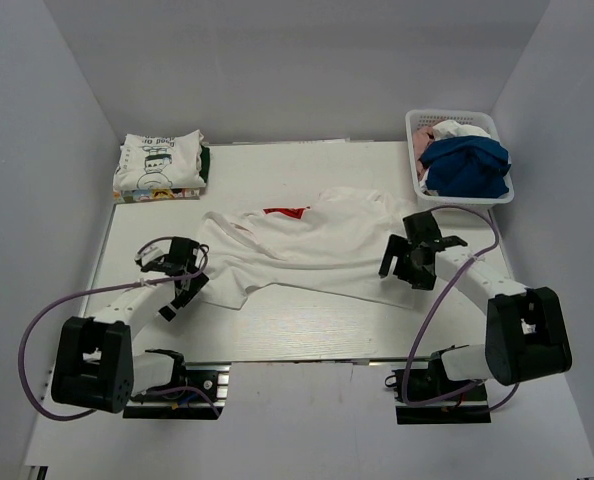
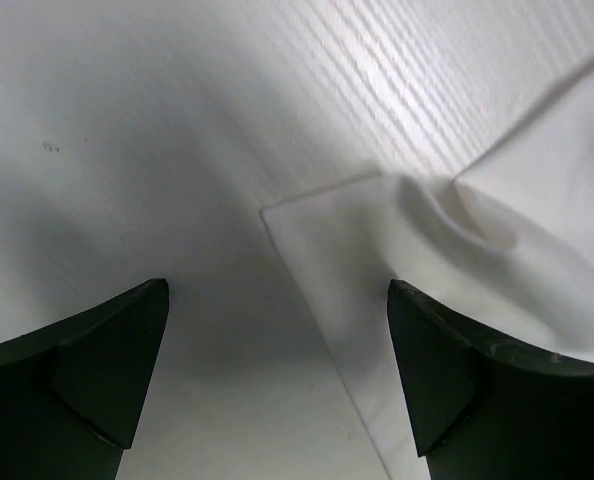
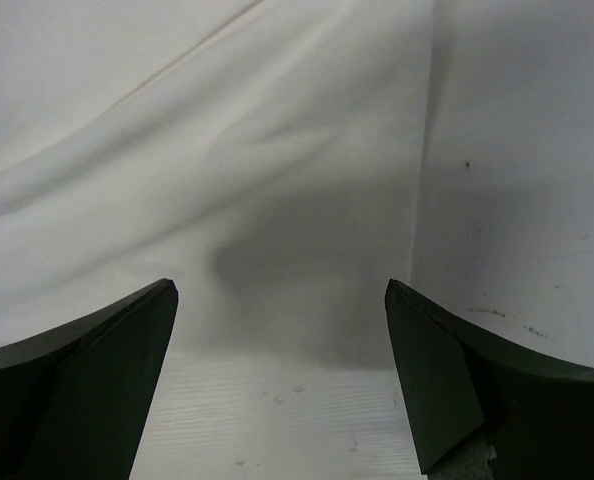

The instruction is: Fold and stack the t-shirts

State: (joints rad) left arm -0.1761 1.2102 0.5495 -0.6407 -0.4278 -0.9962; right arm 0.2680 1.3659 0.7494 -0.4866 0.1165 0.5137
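Left tool [image 2: 277,290] and right tool [image 3: 281,285], both wide and empty, hang low at opposite edges of the white t-shirt [image 1: 307,250].

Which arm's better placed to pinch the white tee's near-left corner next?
Left. The left end effector, open, hovers by that corner of the white tee, seen between its fingers in the wrist view. The right end effector, also open, is over the tee's opposite edge.

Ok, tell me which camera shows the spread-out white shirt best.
The top external view: it shows the whole white shirt and its red print. The left wrist view catches only a rumpled corner, the right wrist view only a plain creased stretch of cloth.
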